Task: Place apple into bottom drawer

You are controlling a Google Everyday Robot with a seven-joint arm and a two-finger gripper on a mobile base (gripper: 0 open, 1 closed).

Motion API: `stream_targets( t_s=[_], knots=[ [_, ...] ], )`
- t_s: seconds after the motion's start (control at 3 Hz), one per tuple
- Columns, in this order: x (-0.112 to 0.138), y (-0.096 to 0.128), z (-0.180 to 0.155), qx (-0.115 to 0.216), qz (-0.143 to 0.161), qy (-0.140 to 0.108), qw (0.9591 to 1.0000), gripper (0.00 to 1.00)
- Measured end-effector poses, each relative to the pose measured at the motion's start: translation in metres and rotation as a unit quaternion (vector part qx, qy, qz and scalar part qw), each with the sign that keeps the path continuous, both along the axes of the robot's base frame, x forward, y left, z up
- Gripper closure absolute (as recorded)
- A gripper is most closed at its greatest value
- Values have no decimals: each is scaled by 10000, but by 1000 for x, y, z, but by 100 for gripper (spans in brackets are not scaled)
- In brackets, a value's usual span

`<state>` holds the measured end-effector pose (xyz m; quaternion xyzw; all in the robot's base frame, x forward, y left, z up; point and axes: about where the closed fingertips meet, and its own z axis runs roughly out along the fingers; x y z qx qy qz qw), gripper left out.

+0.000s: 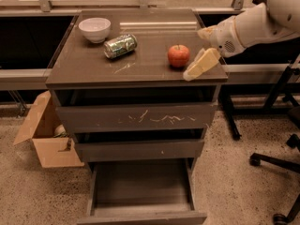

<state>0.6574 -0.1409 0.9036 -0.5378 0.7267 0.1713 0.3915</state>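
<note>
Red-orange apple [178,56] sits upright on the dark wooden worktop [93,69] of a three-drawer cabinet, toward the front edge on the side nearest the robot arm. The cream-coloured pincer [199,65] hangs just beside the apple, low over the worktop's front corner and slanting down toward the fruit. Whether it touches the apple is not clear, and the pincer is open; it is not holding anything that can be seen.

From the pincer, the apple lies a short way inward, in the direction of a green-and-silver drink can [120,46] lying on its side and a white bowl [94,29] at the far back corner. Both are well apart from the apple. Being round, the apple offers no preferred axis.

Below, the bottom drawer [140,189] is pulled out toward the viewer, its wide box showing nothing inside. The two drawers above it are pushed in. The apple has not yet been picked up.
</note>
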Motion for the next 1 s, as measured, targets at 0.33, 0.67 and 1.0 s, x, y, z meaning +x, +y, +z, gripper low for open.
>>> stream_targets(
  t_s=[0.33, 0.67, 1.0],
  knots=[
    [29, 6, -13, 363, -11, -35, 9993, 0],
    [52, 16, -28, 551, 3, 28, 9985, 0],
    [69, 20, -42, 715, 29, 80, 9974, 0]
  ],
)
